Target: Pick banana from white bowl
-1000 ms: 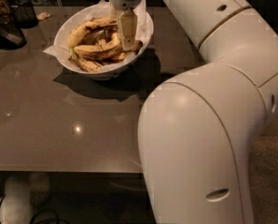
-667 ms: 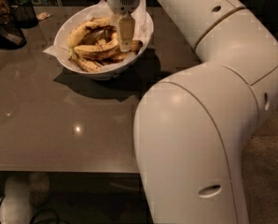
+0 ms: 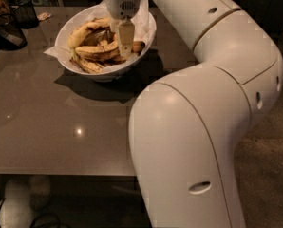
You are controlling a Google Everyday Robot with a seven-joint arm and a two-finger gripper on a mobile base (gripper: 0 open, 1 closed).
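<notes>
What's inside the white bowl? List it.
White paper lining and a pile of speckled bananas; the tool reaches down into them. The pile hides the white bowl's bottom.

Pale two-finger gripper, low over the right half of the glossy white paper-lined bowl, hides the right end of the long speckled yellow banana. The bulky white robot arm conceals the near right corner of the grey table; the dark object at far left is cropped.
</notes>
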